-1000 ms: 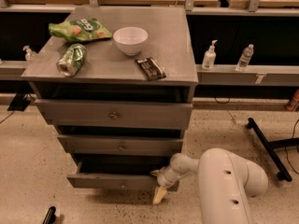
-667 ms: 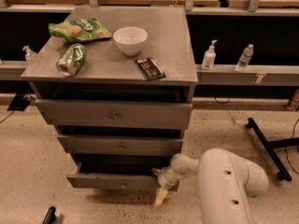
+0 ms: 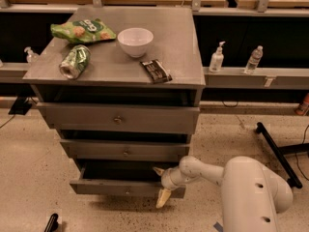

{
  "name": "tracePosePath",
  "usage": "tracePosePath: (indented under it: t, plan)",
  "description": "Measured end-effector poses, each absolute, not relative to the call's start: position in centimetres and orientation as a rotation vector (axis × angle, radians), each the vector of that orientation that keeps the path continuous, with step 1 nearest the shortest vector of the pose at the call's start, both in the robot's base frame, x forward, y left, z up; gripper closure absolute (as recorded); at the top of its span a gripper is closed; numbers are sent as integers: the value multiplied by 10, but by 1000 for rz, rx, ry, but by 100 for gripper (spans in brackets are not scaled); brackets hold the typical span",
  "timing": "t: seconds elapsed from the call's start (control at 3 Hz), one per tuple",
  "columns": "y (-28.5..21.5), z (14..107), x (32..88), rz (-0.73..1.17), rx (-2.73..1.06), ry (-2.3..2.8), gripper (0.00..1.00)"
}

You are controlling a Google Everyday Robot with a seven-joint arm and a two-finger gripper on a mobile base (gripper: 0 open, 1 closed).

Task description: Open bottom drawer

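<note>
The bottom drawer (image 3: 120, 187) is the lowest of three grey drawers and has a small round knob (image 3: 127, 191). It stands pulled partly out, with its dark inside showing above the front. My gripper (image 3: 161, 183) is at the right end of that drawer front. It is open: one fingertip (image 3: 158, 169) is at the drawer's top edge and the other finger (image 3: 163, 198) hangs down in front of it. The white arm (image 3: 203, 170) reaches in from the lower right.
The middle drawer (image 3: 125, 151) and the top drawer (image 3: 118, 120) sit above. The cabinet top (image 3: 178, 47) carries a white bowl (image 3: 135, 41), a green chip bag (image 3: 82, 31), a green can (image 3: 75, 62) and a dark bar (image 3: 156, 71). A black stand leg (image 3: 277, 151) lies on the floor at right.
</note>
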State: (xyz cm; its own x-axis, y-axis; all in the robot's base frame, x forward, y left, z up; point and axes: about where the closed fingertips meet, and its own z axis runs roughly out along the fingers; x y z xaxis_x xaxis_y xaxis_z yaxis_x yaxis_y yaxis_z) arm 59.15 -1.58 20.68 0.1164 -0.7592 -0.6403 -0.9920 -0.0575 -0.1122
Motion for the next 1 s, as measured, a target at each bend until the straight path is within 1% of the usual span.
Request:
tracePosePath:
  t: [0.33, 0.67, 1.0]
  plan:
    - [-5, 220, 595, 540, -1939, 1680, 0]
    - [14, 202, 588, 590, -2036, 1690, 0]
    - [24, 170, 580, 697, -2077, 1701, 0]
